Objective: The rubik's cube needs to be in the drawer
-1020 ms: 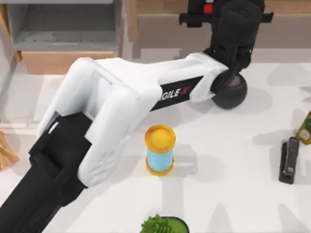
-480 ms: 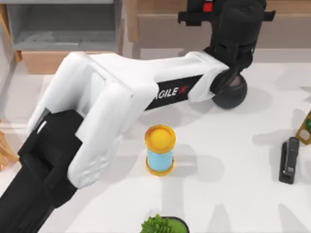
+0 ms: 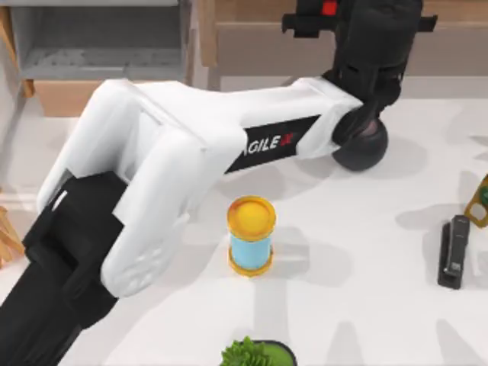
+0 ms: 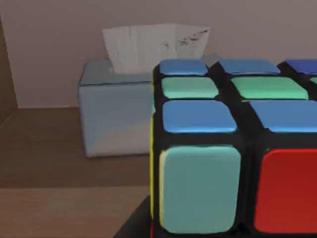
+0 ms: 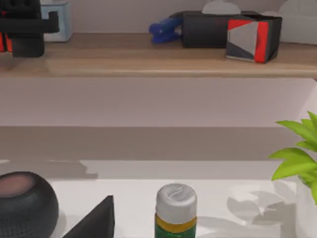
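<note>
White table, wooden shelf (image 3: 457, 46) behind; left gripper (image 3: 324, 11) up there looks clamped on the rubik's cube (image 4: 237, 148); drawer (image 3: 99, 46) sits well off to the left.

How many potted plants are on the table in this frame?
2. One potted plant sits at the table's near edge in the top view, below the yellow-capped cylinder; the right wrist view shows the other's leaves. More could be hidden under the left arm.
</note>
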